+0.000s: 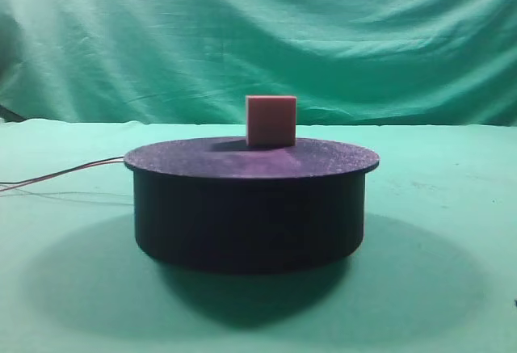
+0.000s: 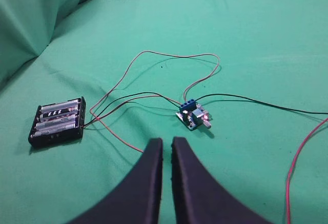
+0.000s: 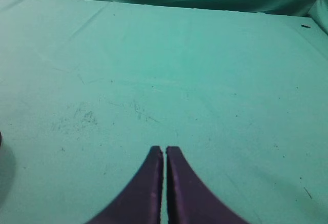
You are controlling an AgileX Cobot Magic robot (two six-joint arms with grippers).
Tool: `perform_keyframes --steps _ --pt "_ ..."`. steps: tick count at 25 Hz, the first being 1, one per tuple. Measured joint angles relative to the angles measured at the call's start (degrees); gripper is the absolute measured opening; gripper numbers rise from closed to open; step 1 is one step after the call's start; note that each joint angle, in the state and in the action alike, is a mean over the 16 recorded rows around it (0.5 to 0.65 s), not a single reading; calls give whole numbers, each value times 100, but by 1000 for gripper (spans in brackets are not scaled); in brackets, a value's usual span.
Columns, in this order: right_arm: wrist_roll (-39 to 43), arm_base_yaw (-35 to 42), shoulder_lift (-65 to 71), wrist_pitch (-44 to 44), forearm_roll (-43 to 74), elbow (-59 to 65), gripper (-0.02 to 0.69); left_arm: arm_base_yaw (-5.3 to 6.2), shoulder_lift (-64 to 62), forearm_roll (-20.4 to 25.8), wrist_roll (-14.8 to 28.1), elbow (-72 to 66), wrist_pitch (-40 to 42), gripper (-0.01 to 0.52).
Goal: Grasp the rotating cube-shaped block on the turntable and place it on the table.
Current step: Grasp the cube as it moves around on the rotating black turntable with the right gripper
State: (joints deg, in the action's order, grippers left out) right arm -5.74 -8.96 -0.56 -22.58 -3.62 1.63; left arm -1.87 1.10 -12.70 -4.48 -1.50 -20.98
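Note:
The salmon-pink cube-shaped block [image 1: 271, 120] stands on the far part of the black turntable [image 1: 250, 208], which sits in the middle of the green table [image 1: 452, 232] in the exterior high view. Neither gripper shows in that view. In the left wrist view my left gripper [image 2: 167, 143] is shut and empty above the green cloth, away from the block. In the right wrist view my right gripper [image 3: 165, 150] is shut and empty over bare green cloth. The block is out of both wrist views, and only a sliver of the turntable shows at the left edge of the right one.
Thin red wires [image 1: 65, 174] run left from the turntable. The left wrist view shows a black battery holder [image 2: 57, 121], a small circuit board [image 2: 193, 115] and red and black wires [image 2: 302, 152] on the cloth. A green backdrop [image 1: 258, 38] hangs behind.

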Motion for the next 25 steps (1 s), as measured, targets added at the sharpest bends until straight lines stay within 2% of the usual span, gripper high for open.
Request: perform_keyframes --steps 13,21,25 --pt "1 0 0 123 1 2 0 0 0 0 0 0 0 0" --pt "93 0 2 1531 -191 -28 0 0 0 0 0 0 0 0" --pt "156 0 120 1822 -310 -280 0 0 0 0 0 0 0 0"
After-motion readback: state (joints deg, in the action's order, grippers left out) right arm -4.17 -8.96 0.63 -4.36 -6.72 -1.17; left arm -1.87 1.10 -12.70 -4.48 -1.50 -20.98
